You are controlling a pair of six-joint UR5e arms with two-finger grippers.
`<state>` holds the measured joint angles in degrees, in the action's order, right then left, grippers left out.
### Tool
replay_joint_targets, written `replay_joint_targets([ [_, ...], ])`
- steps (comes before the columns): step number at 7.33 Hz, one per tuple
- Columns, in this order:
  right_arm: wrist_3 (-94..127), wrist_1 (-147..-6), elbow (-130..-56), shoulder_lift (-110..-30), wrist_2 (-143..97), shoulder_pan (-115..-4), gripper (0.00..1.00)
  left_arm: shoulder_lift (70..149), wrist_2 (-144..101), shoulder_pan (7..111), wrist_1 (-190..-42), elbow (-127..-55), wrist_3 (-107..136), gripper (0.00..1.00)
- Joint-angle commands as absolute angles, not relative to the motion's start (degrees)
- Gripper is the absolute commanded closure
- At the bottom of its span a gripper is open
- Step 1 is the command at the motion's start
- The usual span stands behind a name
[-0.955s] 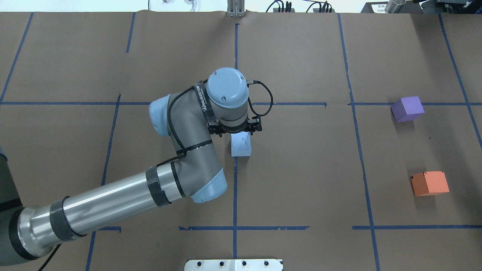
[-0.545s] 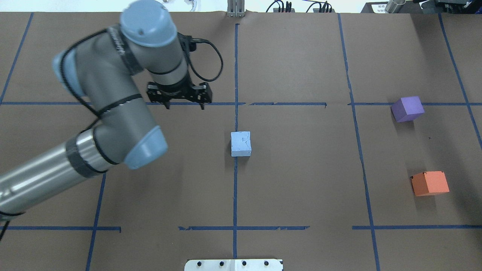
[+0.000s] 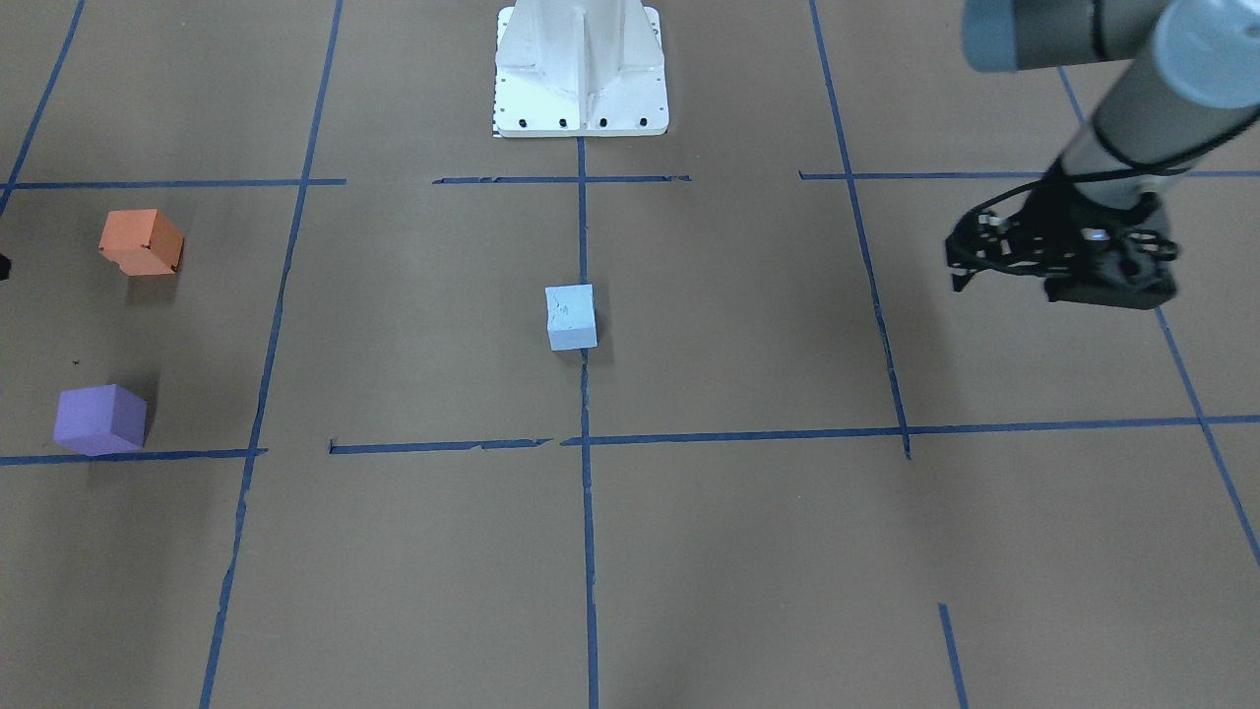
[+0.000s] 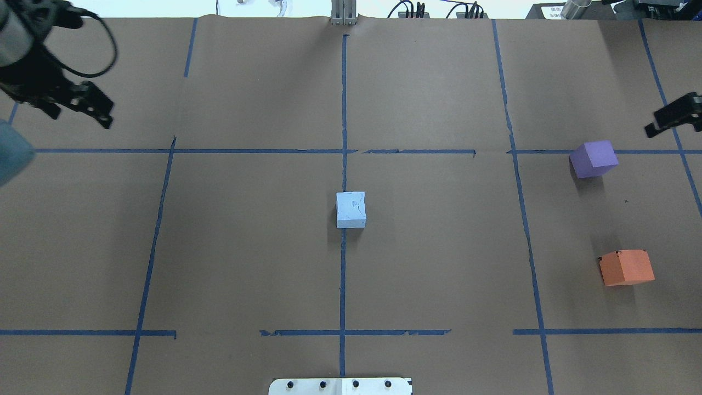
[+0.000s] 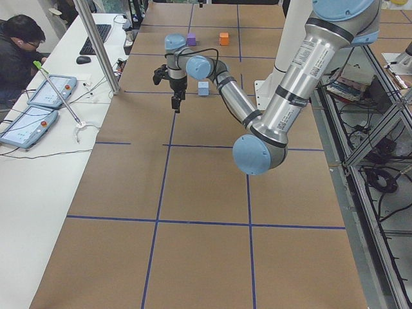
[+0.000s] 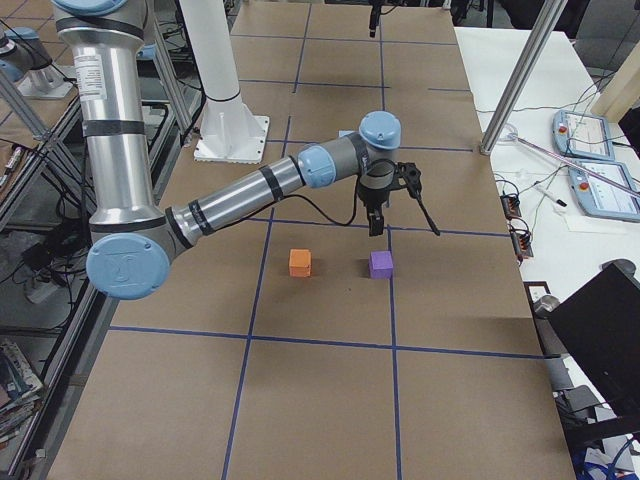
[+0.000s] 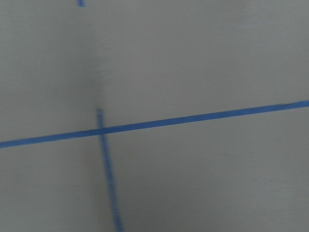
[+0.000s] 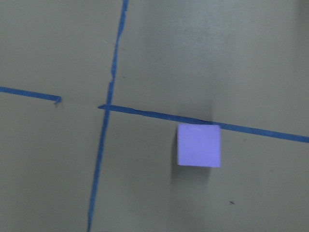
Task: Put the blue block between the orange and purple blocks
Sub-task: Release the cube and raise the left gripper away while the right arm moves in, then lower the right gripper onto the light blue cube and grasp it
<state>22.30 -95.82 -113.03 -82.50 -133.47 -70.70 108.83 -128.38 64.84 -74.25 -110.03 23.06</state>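
Observation:
The light blue block (image 4: 351, 209) stands alone on the centre tape line, also in the front view (image 3: 571, 317). The purple block (image 4: 593, 158) and the orange block (image 4: 626, 267) stand apart at the right, with bare paper between them. My left gripper (image 4: 77, 112) is open and empty, raised at the far left, far from the blue block; it also shows in the front view (image 3: 1058, 286). My right gripper (image 4: 680, 118) shows partly at the right edge, behind the purple block, open and empty. The right wrist view looks down on the purple block (image 8: 199, 145).
Brown paper with blue tape lines (image 4: 343, 109) covers the table. The robot's white base plate (image 4: 340, 386) is at the near edge. An operator (image 5: 16, 51) sits at a side desk with tablets beyond the far edge.
My left arm has swung from over the blue block to the far left corner, leaving the block in place. My right gripper has come into the overhead view at the right edge.

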Motion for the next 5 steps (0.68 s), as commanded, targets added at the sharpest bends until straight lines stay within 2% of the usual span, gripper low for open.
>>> replay_joint_targets([
  [1,41.7,-96.2,-113.3,-71.4,-126.5,-55.8,0.0,101.7,-131.1,72.1,-74.5,-110.1,10.6,0.0],
  [3,60.2,-96.2,-109.1,-58.6,-115.6,-40.5,0.0,101.9,-131.1,72.2,-74.5,-110.0,11.0,0.0],
  [5,68.0,-96.0,-98.7,-47.7,-108.1,-32.2,0.0,101.8,-131.1,72.2,-74.5,-110.0,11.1,0.0],
])
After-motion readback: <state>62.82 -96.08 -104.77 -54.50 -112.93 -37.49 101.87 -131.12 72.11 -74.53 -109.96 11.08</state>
